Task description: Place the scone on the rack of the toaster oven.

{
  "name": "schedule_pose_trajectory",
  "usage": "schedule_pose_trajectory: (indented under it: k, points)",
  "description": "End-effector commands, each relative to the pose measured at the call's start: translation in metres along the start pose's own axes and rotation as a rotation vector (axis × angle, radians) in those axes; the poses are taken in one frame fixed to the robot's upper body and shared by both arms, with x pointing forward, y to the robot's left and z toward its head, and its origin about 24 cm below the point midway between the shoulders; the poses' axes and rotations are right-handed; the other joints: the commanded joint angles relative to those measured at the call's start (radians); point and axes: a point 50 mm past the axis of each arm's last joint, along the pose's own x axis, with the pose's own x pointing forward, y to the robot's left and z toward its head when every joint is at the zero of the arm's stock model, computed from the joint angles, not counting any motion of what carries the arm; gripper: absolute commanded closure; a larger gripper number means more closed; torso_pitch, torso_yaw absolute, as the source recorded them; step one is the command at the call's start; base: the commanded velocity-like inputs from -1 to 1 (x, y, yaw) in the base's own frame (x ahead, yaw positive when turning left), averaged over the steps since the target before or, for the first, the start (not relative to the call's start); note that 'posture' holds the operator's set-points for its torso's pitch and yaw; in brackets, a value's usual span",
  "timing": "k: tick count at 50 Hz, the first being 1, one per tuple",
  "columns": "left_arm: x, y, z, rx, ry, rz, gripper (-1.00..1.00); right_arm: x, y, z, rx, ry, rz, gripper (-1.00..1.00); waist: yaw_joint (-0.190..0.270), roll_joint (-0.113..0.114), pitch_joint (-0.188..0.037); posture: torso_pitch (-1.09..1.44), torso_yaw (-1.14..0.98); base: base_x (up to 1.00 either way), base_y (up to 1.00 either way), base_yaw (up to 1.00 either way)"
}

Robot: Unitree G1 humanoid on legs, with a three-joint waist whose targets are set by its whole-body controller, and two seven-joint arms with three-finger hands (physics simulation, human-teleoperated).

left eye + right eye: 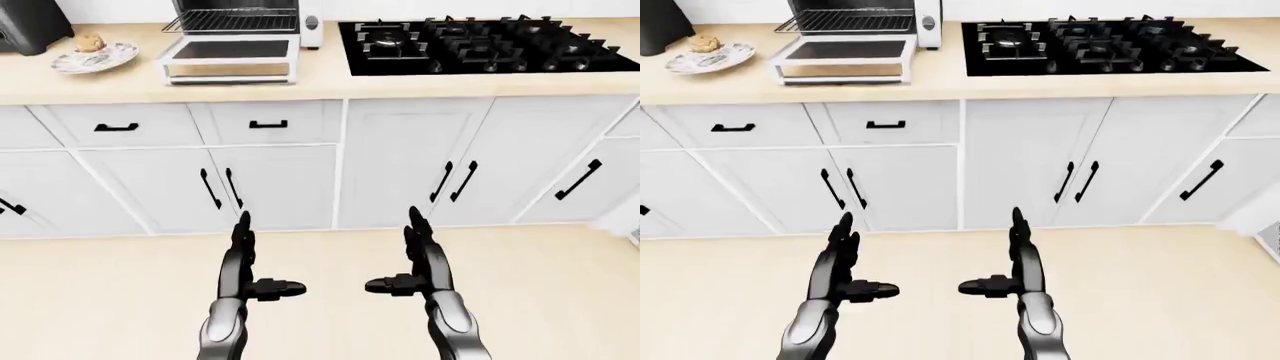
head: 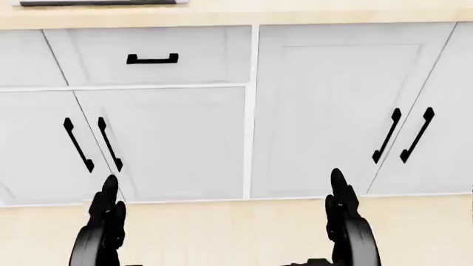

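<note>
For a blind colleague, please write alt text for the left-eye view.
A scone lies on a plate at the counter's top left, beside a toaster oven with its door open. A black stove is at the top right. Below, both hands hang open and empty over the floor.

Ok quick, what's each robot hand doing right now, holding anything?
Left robot hand: open, fingers straight, thumb out, holding nothing.
Right robot hand: open, fingers straight, thumb out, holding nothing.
</note>
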Motion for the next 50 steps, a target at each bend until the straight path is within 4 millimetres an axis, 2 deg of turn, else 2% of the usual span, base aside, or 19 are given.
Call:
schedule_pose_trajectory:
  k: [1,3,4,5,7,8,20,22,25,27,29,33,36,40,43,44,48,50]
  points:
    - [0.002,-0.002,0.035,0.001,-0.171,-0.009,-1.0,0.005,0.0,0.032,0.005,-0.17,0.007,-1.0,-0.002,-0.008,-0.001,0.0,0.0,0.0,0.0,0.0]
    - [0.003,-0.002,0.034,0.0,-0.17,-0.008,-1.0,0.004,0.0,0.033,0.005,-0.171,0.008,-1.0,0.007,-0.001,-0.062,0.0,0.0,0.0,0.0,0.0]
    - [0.003,-0.002,0.035,0.0,-0.17,-0.009,-1.0,0.005,0.0,0.033,0.007,-0.172,0.007,-1.0,0.007,-0.001,-0.052,0.0,0.0,0.0,0.0,0.0]
    - [0.003,-0.001,0.034,0.0,-0.17,-0.008,-1.0,0.004,0.0,0.033,0.006,-0.171,0.006,-1.0,0.007,-0.007,-0.017,0.0,0.0,0.0,0.0,0.0]
    - [0.002,-0.002,0.034,0.0,-0.17,-0.008,-1.0,0.004,0.0,0.033,0.002,-0.172,0.006,-1.0,0.008,-0.008,-0.07,0.0,0.0,0.0,0.0,0.0]
    - [0.002,-0.002,0.035,0.0,-0.17,-0.008,-1.0,0.004,0.001,0.032,0.001,-0.172,0.007,-1.0,0.008,-0.007,-0.075,0.0,0.0,0.0,0.0,0.0]
    - [0.003,0.0,0.035,-0.011,-0.167,-0.009,-1.0,0.005,0.001,0.033,-0.005,-0.17,0.007,-1.0,0.008,-0.004,-0.087,0.0,0.0,0.0,0.0,0.0]
    - [0.01,0.006,0.043,-0.07,-0.17,-0.003,-1.0,0.009,0.0,0.04,0.012,-0.17,0.0,-1.0,0.007,-0.004,-0.089,0.0,0.0,0.0,0.0,0.0]
    - [0.029,0.023,0.062,-0.024,-0.204,0.06,-1.0,0.02,0.007,0.049,0.02,-0.152,0.02,-1.0,0.009,-0.003,-0.092,0.0,0.0,0.0,0.0,0.0]
    - [0.039,0.024,0.087,-0.041,-0.228,0.055,-1.0,0.024,0.005,0.071,0.054,-0.199,-0.008,-1.0,0.006,-0.001,-0.096,0.0,0.0,0.0,0.0,0.0]
    - [0.041,0.02,0.126,-0.039,-0.272,0.035,-1.0,0.028,0.008,0.098,0.043,-0.217,0.005,-1.0,0.006,0.001,-0.099,0.0,0.0,0.0,0.0,0.0]
    - [0.044,0.015,0.18,0.011,-0.325,0.008,-1.0,0.034,0.001,0.165,0.051,-0.3,-0.005,-1.0,0.009,0.001,-0.094,0.0,0.0,0.0,0.0,0.0]
    - [0.037,0.02,0.24,0.064,-0.388,0.01,-1.0,0.036,0.0,0.225,0.046,-0.368,-0.002,-1.0,0.009,0.004,-0.091,0.0,0.0,0.0,0.0,0.0]
    - [0.03,0.027,0.293,0.102,-0.472,0.021,-1.0,0.037,-0.006,0.273,0.043,-0.422,-0.001,-1.0,0.005,0.006,-0.078,0.0,0.0,0.0,0.0,0.0]
    - [0.013,0.036,0.321,0.153,-0.511,0.028,-1.0,0.031,-0.016,0.307,0.042,-0.474,-0.01,-1.0,0.004,0.005,-0.071,0.0,0.0,0.0,0.0,0.0]
    - [0.009,0.038,0.326,0.197,-0.524,0.027,-1.0,0.029,-0.019,0.316,0.034,-0.489,-0.016,-1.0,0.004,0.005,-0.07,0.0,0.0,0.0,0.0,0.0]
    - [-0.001,0.059,0.35,0.195,-0.516,0.062,-1.0,0.016,-0.033,0.357,0.054,-0.551,-0.031,-1.0,0.006,0.006,-0.055,0.0,0.0,0.0,0.0,0.0]
    - [-0.02,0.064,0.36,0.174,-0.548,0.08,-1.0,0.013,-0.041,0.369,0.041,-0.57,-0.04,-1.0,0.006,0.009,-0.049,0.0,0.0,0.0,0.0,0.0]
